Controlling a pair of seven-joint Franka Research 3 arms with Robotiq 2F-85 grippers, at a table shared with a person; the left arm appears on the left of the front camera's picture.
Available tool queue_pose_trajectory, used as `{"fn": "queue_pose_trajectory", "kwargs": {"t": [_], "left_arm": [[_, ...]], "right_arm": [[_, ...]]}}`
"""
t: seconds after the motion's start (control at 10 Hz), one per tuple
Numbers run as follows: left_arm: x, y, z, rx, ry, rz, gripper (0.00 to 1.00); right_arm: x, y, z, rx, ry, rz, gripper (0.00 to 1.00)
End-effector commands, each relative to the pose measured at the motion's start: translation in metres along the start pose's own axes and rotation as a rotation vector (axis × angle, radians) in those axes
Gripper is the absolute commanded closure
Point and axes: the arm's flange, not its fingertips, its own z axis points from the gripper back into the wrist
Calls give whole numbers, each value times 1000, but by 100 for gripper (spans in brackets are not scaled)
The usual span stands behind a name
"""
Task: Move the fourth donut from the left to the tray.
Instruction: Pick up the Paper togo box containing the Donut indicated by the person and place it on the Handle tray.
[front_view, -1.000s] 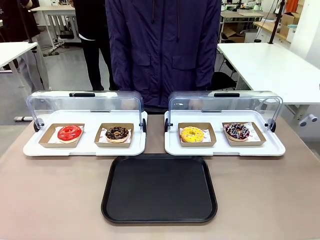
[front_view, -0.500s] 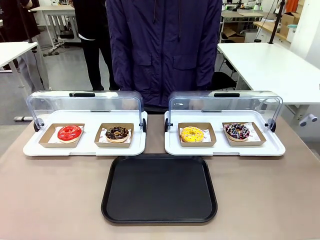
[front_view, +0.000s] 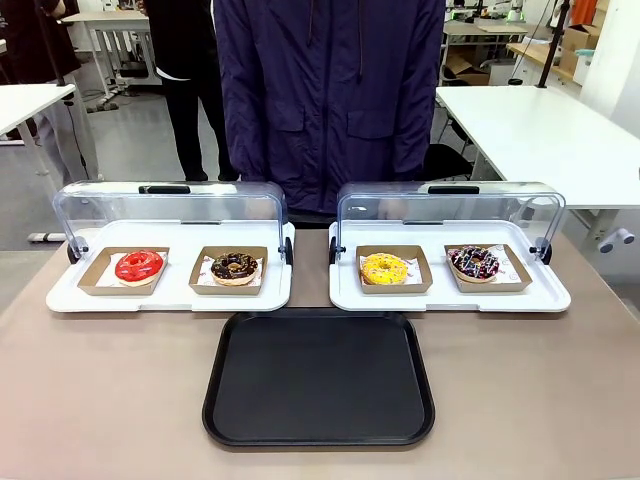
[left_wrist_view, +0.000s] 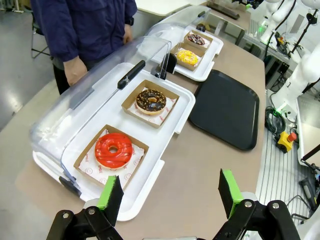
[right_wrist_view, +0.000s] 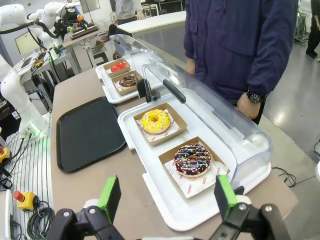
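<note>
Table (front_view: 100, 400): brown top, with a person in a dark blue jacket (front_view: 330, 100) standing at its far edge.

The tray (front_view: 318, 378): black, rounded corners, raised rim, lying in the middle of the near side. Nothing lies in it.

Left white tray (front_view: 170, 300) and right white tray (front_view: 450, 302): side by side just beyond the black one. Each has a clear domed lid – left lid (front_view: 170, 205), right lid (front_view: 450, 205) – tipped back behind its contents, leaving them uncovered.

Contents, left to right, each in its own shallow brown cardboard holder:
- Left white tray: red donut (front_view: 139, 266), then a chocolate donut with yellow-gold sprinkles (front_view: 234, 266).
- Right white tray: yellow donut (front_view: 385, 268), then the fourth donut (front_view: 474, 262) – dark glaze with white and pink drizzle. It sits in its holder (front_view: 515, 280) at the right end of that tray, well apart from the black tray.

Left gripper (left_wrist_view: 170, 190): fingers spread wide with nothing between them, raised above the left end of the table near the red donut's corner.

Right gripper (right_wrist_view: 167, 196): fingers likewise spread wide and holding nothing, raised well short of the right white tray's near edge, the fourth donut ahead of it.
</note>
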Motion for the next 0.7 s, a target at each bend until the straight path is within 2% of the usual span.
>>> {"fn": "queue_pose_trajectory", "kwargs": {"t": [0.0,0.6], "left_arm": [[0,-4,1,2,-9,-10,0],[0,-4,1,2,-9,-10,0]], "right_arm": [[1,0,0,4,-8,9,0],[1,0,0,4,-8,9,0]]}}
